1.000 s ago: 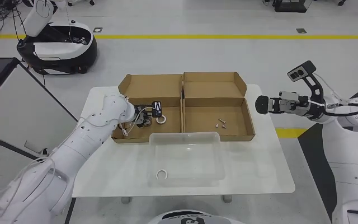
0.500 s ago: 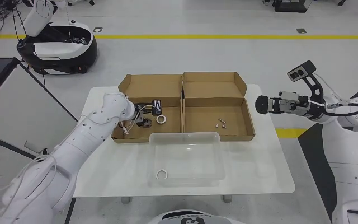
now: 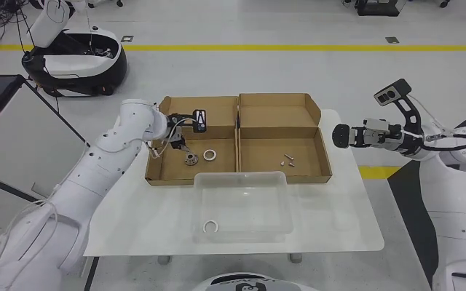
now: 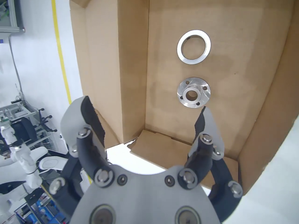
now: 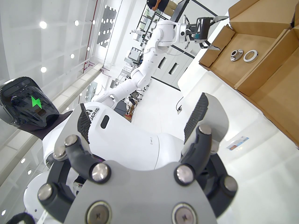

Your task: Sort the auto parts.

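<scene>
Looking down from the top, I see the left tool [image 3: 173,143] above the box [image 3: 222,167], toward its back wall. A flange [image 3: 188,159] and a ring [image 3: 210,155] lie on the box floor, just apart.

From the left wrist, the tool stands wide and empty. The flange looks like stiff, heavy, slick metal, so I'd pinch across its rim or its raised hub. The thin, flat ring should be harder to lift. The box walls leave fair room.

From the right wrist, the right tool [image 5: 143,103] is wide and empty, well apart from the box, by the bench [image 5: 245,117] edge.
</scene>
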Action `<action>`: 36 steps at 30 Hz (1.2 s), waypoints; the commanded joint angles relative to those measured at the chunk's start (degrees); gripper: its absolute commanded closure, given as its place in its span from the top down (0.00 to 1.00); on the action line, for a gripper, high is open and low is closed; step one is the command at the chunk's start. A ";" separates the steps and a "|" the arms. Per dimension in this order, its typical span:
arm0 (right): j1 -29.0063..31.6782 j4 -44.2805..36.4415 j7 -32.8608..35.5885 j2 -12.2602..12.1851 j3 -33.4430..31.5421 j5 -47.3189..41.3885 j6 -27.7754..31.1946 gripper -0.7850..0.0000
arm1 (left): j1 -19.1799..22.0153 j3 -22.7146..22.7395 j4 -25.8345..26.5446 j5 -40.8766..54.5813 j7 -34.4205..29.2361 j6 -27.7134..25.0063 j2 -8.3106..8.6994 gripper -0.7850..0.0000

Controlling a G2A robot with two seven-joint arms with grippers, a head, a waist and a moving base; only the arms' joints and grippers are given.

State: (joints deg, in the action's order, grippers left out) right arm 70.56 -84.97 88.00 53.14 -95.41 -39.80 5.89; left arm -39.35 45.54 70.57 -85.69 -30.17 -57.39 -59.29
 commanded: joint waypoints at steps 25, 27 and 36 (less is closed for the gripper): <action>0.00 0.00 0.00 0.00 0.00 0.00 0.00 1.00 | -2.22 -4.03 42.75 41.15 -16.50 -0.23 21.22 1.00; 0.00 0.00 0.00 0.00 0.00 0.00 0.00 1.00 | -0.34 -5.76 43.49 44.61 -17.60 0.87 22.39 1.00; 0.00 0.00 0.00 0.00 0.00 0.00 0.00 1.00 | 0.29 -6.61 43.59 47.22 -18.01 1.29 22.86 1.00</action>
State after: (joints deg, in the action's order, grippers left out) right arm 70.56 -84.97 88.00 53.14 -95.41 -39.80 5.89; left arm -39.06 38.94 114.16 -38.52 -48.18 -56.11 -36.43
